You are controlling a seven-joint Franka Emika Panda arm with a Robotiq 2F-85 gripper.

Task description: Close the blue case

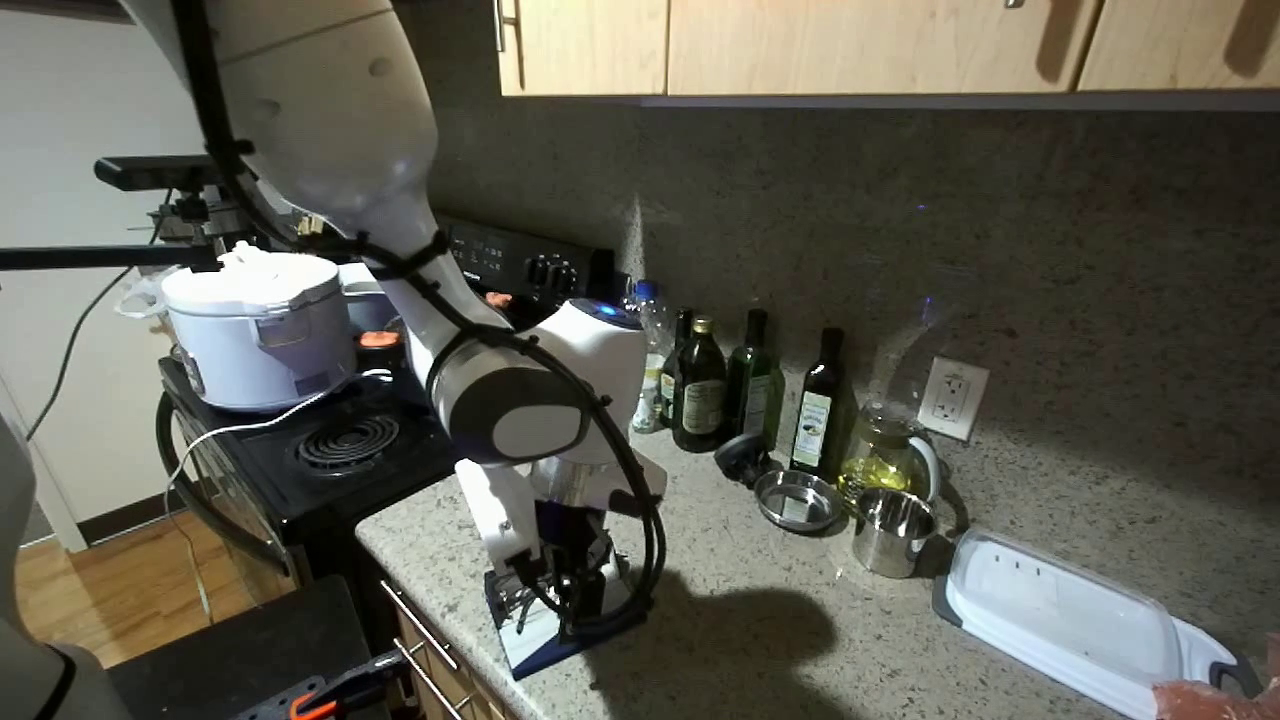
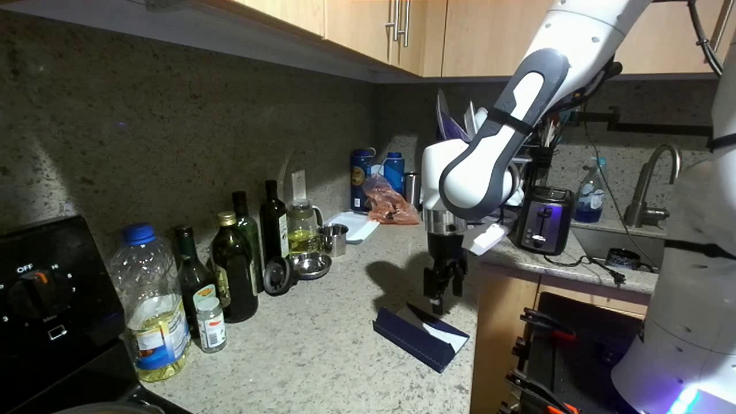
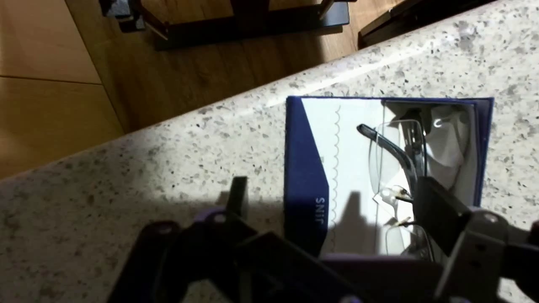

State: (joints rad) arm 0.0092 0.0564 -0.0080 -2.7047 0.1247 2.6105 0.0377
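The blue case [image 2: 409, 345] is lying open beside the front edge of the counter [image 2: 299, 368], its whitish inside partly showing, while the gripper [image 2: 447, 296] is hanging over it, jaws parted and pointing down. At the counter's end by the black stove [image 2: 54, 282], a clear bottle [image 2: 158, 330] with a blue cap [image 2: 138, 233] is standing beside a small glass jar [image 2: 211, 325]. Four dark bottles [image 2: 234, 270], a pitcher [image 2: 299, 216] (yellow liquid [image 2: 303, 239] is showing in it), a steel bowl [image 2: 312, 273] and a steel cup [image 2: 334, 241] are sitting along the back edge. In the far inner corner, a crumpled pinkish bag [image 2: 392, 202] is resting before two blue bottles [image 2: 360, 179], just beside a white tray [image 2: 352, 226].
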